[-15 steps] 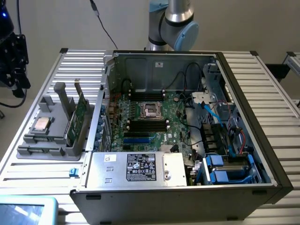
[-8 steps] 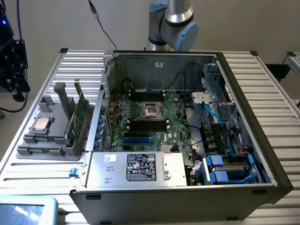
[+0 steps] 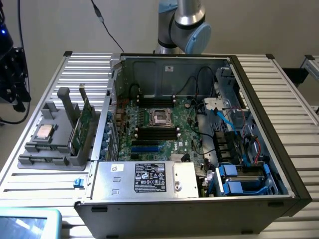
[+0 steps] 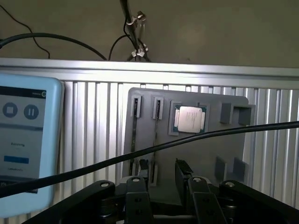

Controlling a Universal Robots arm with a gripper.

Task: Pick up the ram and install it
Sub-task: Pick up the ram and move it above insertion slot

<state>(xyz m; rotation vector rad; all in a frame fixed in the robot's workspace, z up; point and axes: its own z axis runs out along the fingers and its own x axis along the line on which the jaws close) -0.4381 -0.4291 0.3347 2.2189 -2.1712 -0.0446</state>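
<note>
The ram (image 3: 81,127) is a thin green stick standing on edge in the grey holder tray (image 3: 50,149), at the exterior view's left of the open computer case (image 3: 199,199). From above, in the wrist view, two thin boards show edge-on in the tray's slots (image 4: 133,140) (image 4: 155,135); I cannot tell which is the ram. My gripper (image 4: 161,184) hangs above that tray, open, nothing between its black fingers (image 4: 136,191). The motherboard's black memory slots (image 3: 157,132) lie beside the processor socket (image 3: 160,117).
A square silver processor chip (image 4: 189,119) sits in the tray. A blue-framed tablet (image 4: 23,144) lies on the slatted aluminium table (image 3: 294,129). A black cable (image 4: 93,165) crosses in front of the wrist camera. The arm's elbow (image 3: 187,25) stands behind the case.
</note>
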